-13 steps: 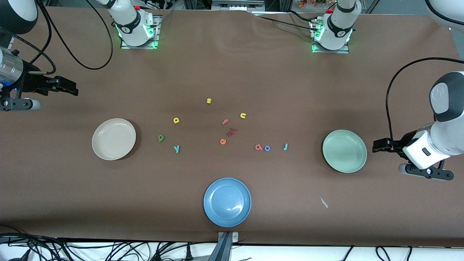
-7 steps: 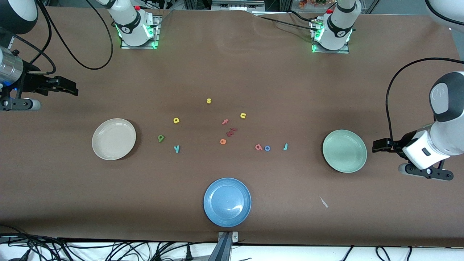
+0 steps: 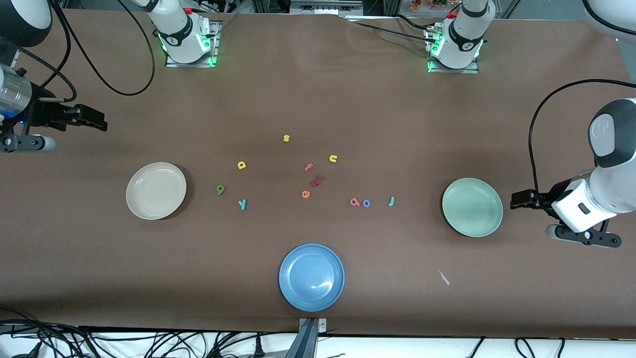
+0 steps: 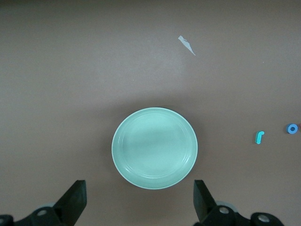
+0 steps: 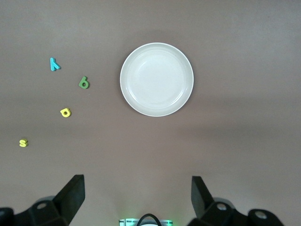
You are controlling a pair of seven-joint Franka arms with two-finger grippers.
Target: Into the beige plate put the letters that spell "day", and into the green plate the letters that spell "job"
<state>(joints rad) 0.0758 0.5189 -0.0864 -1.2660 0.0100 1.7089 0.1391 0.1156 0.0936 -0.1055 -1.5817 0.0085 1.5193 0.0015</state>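
While plates lie bare, blue plate (image 3: 311, 277) sits nearest.

Change since the earlier frames: none; the left arm's wrist housing, with the left gripper (image 3: 519, 200) beside the green plate (image 3: 472, 207), sits where it did before. No letter, plate or other arm shows any displacement.
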